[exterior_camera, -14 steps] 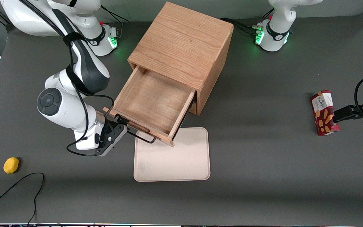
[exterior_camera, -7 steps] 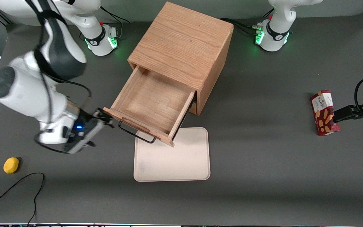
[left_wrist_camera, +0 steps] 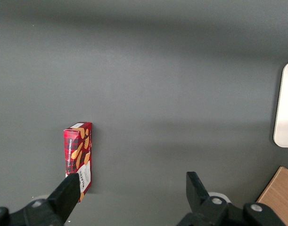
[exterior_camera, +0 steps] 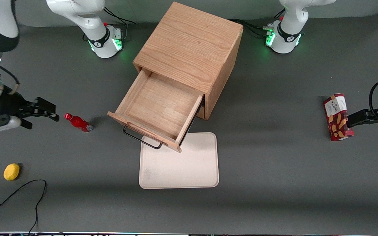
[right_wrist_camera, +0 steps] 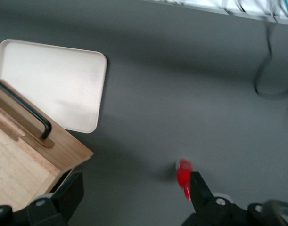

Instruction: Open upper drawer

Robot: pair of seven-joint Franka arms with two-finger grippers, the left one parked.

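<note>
The upper drawer [exterior_camera: 157, 108] of the oak cabinet [exterior_camera: 192, 46] stands pulled far out, its plain wooden box bare inside. Its thin black wire handle [exterior_camera: 141, 139] hangs over the tray's edge. The drawer [right_wrist_camera: 21, 155] and its handle [right_wrist_camera: 26, 113] also show in the right wrist view. My gripper [exterior_camera: 49, 109] is open and holds nothing. It hangs well away from the drawer, toward the working arm's end of the table, high above a red bottle [exterior_camera: 77, 122]. In the right wrist view the gripper [right_wrist_camera: 134, 188] has the red bottle [right_wrist_camera: 184, 176] well below one finger. The lower drawer is hidden.
A cream tray [exterior_camera: 179, 164] lies on the table just in front of the open drawer and shows in the right wrist view [right_wrist_camera: 54, 80]. A yellow fruit [exterior_camera: 11, 171] and a black cable [exterior_camera: 18, 193] lie toward the working arm's end. A red snack box [exterior_camera: 337, 117] lies toward the parked arm's end.
My gripper has swung away from the handle toward the working arm's end of the table, uncovering the red bottle. The drawer has stayed pulled out.
</note>
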